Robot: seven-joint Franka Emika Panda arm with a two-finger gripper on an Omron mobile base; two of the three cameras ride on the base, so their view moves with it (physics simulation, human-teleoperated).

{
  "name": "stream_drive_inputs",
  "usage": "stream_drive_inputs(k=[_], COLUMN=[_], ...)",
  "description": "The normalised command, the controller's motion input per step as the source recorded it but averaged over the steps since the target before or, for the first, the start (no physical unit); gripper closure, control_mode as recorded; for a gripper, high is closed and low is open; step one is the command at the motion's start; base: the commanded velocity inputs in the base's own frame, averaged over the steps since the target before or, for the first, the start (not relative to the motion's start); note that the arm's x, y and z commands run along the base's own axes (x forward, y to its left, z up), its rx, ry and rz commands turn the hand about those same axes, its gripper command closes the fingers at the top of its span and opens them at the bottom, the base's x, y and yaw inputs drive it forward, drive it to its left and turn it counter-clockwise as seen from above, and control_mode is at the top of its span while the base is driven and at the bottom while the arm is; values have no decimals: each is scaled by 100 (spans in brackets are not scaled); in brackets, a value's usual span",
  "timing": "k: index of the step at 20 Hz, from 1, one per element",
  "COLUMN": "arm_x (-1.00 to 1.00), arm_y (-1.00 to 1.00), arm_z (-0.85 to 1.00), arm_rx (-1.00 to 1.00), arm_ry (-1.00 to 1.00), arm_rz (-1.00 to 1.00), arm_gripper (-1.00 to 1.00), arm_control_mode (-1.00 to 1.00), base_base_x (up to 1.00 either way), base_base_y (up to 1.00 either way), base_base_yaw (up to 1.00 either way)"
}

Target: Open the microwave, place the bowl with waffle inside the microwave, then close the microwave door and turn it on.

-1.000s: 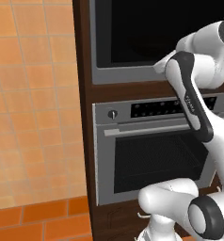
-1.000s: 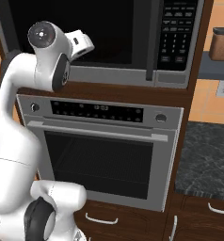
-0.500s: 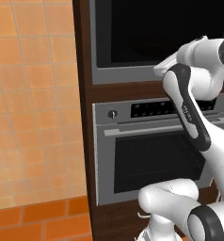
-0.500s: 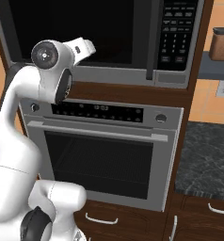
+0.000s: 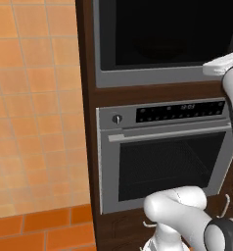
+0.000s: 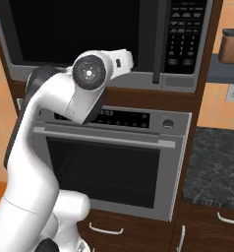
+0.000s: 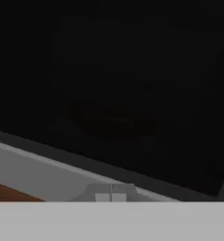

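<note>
Nearest to us, our gripper [image 7: 110, 194] has its two tips pressed together with nothing between them. It sits close up against the lower grey frame of the microwave door [image 7: 132, 94], and the dark glass spreads above and ahead of the tips.

From the right base camera our white hand [image 6: 120, 60] hovers at the bottom edge of the microwave [image 6: 89, 44], roughly mid-width, just above the oven [image 6: 109, 162] below it. The vertical door handle [image 6: 160, 42] runs top to bottom beside the keypad [image 6: 187, 34], so it lies off to the hand's right and a little higher. We judge the door shut, so our next reach would go rightward toward the keypad to turn the microwave on.

Farther off, a brown canister [image 6: 232, 46] stands on a shelf beyond the cabinet.
</note>
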Motion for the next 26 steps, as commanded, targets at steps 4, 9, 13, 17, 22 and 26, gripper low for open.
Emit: stream_drive_inputs(k=[4,9,13,17,22,26], arm_x=[-19,-3,-1,4,15,49], arm_y=[-63,-99,-98,-89,-50,-3], arm_z=[1,1,0,-5,-14,-26], arm_rx=[13,13,14,15,18,22], arm_ry=[-5,0,0,3,5,14], arm_rz=[-1,-12,-14,-8,-1,-14], arm_gripper=[100,100,100,100,100,100], arm_control_mode=[-100,-100,-100,-100,-100,-100], base_base_x=[0,0,0,0,0,0], base_base_y=[0,0,0,0,0,0], base_base_yaw=[0,0,0,0,0,0])
